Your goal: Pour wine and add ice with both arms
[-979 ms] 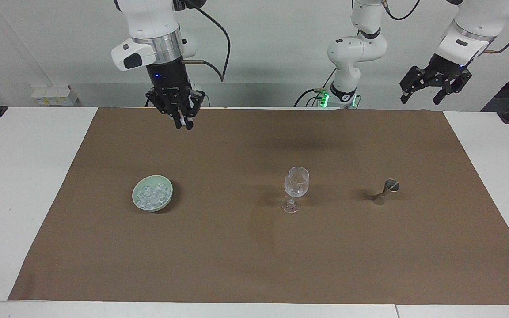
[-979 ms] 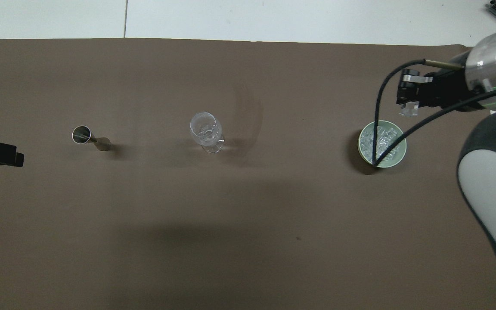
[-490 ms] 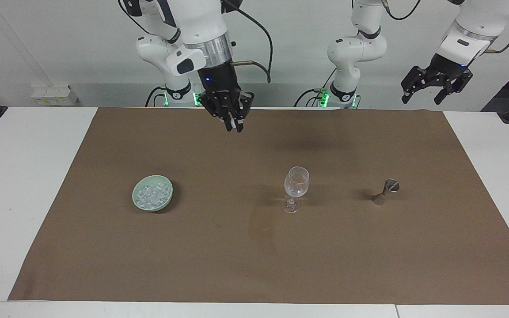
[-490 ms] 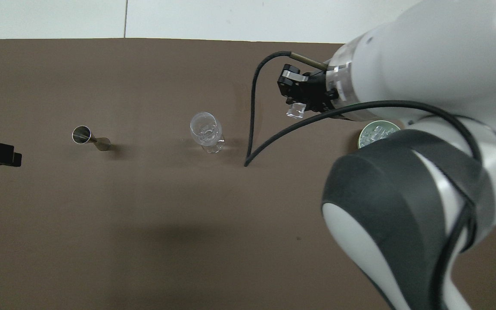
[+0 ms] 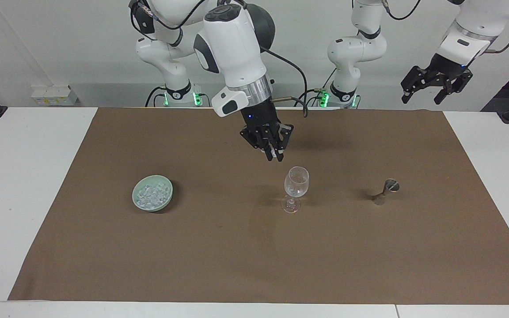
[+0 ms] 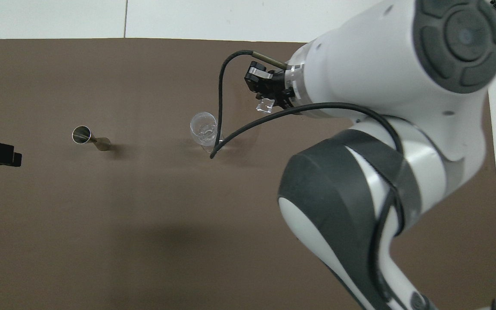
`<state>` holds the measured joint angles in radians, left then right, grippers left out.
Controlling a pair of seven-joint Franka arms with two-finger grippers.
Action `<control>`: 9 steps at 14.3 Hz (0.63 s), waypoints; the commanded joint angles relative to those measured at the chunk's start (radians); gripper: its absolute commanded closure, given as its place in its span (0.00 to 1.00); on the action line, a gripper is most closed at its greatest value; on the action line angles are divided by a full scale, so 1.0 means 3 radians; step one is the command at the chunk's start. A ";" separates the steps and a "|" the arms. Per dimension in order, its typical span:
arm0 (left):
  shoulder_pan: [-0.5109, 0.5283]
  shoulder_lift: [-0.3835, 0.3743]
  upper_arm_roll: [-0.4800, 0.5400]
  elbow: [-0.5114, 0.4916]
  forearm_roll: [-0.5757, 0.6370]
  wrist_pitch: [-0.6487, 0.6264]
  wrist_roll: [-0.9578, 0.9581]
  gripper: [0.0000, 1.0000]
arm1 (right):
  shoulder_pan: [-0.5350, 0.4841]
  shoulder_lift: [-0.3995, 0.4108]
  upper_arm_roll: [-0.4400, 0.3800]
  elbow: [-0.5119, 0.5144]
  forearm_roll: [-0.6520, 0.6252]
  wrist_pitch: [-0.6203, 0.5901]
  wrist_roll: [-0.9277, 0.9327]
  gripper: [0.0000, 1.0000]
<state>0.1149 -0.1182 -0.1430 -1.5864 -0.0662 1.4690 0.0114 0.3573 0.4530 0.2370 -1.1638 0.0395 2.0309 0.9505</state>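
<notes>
With our right gripper (image 5: 275, 155) jaws clenched on an ice cube (image 6: 266, 104) just short of the wine glass (image 5: 296, 181), we should centre over its rim before releasing, while our left gripper (image 5: 435, 86) waits open.

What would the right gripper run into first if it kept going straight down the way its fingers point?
Probably the brown mat just beside the wine glass. The right gripper, shut on an ice cube, hangs short of the rim, though depth is uncertain.
</notes>
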 commanded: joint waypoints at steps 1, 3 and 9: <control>0.0026 -0.0046 -0.0004 -0.0015 -0.0040 -0.0039 0.0008 0.00 | 0.0072 0.0100 0.0018 0.0147 0.0063 0.0071 0.0084 1.00; 0.0031 -0.0046 -0.0004 -0.0015 -0.0040 -0.0034 0.0008 0.00 | 0.0174 0.0192 -0.0007 0.0147 0.0057 0.0184 0.0089 1.00; 0.0026 -0.0046 -0.0004 -0.0015 -0.0040 -0.0034 0.0008 0.00 | 0.0200 0.0351 -0.0013 0.0116 -0.0045 0.0271 0.0089 1.00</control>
<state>0.1148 -0.1183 -0.1430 -1.5864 -0.0665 1.4690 0.0114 0.4093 0.5247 0.2332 -1.1536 0.0386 2.0889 0.9562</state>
